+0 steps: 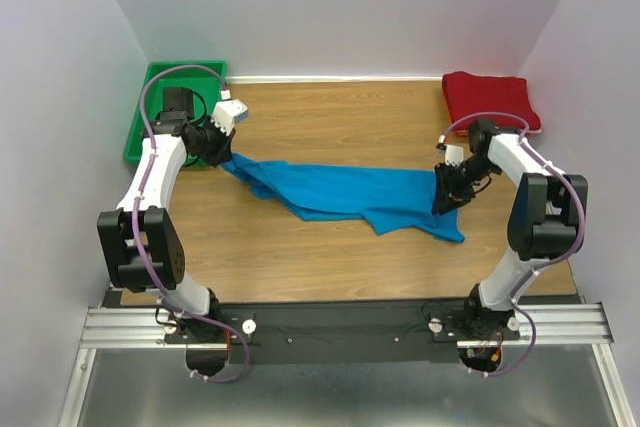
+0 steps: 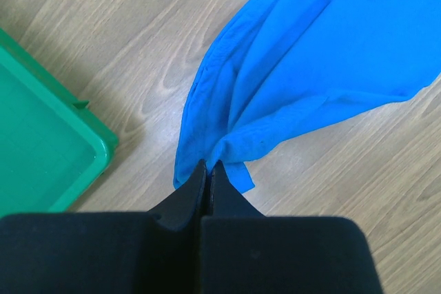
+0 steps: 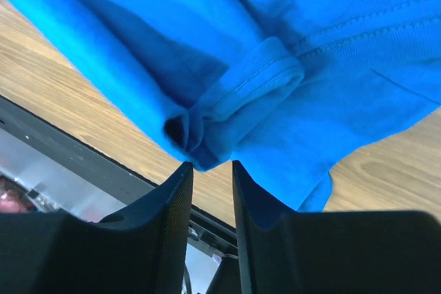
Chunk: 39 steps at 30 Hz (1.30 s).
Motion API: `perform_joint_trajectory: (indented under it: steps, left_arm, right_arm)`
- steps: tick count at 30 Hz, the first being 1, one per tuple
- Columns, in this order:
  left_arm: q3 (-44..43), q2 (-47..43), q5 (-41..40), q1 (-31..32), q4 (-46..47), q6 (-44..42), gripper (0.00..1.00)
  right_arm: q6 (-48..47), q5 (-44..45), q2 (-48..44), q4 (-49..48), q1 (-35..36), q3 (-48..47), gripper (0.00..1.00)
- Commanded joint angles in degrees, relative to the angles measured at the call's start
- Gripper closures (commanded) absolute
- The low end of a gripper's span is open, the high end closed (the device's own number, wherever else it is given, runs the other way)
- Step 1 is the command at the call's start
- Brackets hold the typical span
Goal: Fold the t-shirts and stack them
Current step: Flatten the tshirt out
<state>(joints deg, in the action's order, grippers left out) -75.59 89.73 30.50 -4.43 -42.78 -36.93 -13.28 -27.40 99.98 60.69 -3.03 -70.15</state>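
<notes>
The bright blue t-shirt (image 1: 350, 192) lies stretched in a long crumpled band across the middle of the table. My left gripper (image 1: 222, 152) is shut on its left end, and the left wrist view shows the cloth (image 2: 310, 67) pinched at the closed tips (image 2: 209, 166). My right gripper (image 1: 447, 192) sits at the shirt's right end. Its jaws (image 3: 212, 166) stand apart, with a bunched hem fold of the blue t-shirt (image 3: 275, 67) just off the tips and nothing pressed between them. The dark red t-shirt (image 1: 490, 99) rests folded at the far right corner.
A green plastic tray (image 1: 150, 117) stands at the far left corner, just behind my left gripper, and its rim (image 2: 103, 146) shows in the left wrist view. White walls close the table on three sides. The black base rail (image 1: 340, 322) runs along the near edge.
</notes>
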Motion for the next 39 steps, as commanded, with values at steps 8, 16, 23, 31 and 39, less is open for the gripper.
perform_joint_trajectory:
  steps: [8,16,23,31,39]
  left_arm:
    - [-0.87,0.62,-0.44,-0.32,0.60,-0.95,1.00]
    - [-1.84,1.93,-0.36,-0.32,0.25,-0.87,1.00]
    - [-3.69,2.64,0.44,-0.32,-0.54,-0.51,1.00]
    - [-3.33,2.55,0.08,-0.32,-0.46,-0.78,1.00]
    - [-2.54,2.55,0.08,-0.32,-0.11,-0.87,1.00]
  right_arm:
    - [-2.28,-0.55,2.50,0.93,2.68,-0.69,0.76]
    - [-2.80,0.06,-1.46,1.10,2.85,-1.22,0.71]
    - [-3.24,-1.78,0.83,0.49,2.94,0.19,0.65]
    - [-4.12,-3.54,1.53,0.84,6.81,0.28,0.67]
    - [-5.35,-4.51,1.70,1.97,8.04,-0.16,0.68]
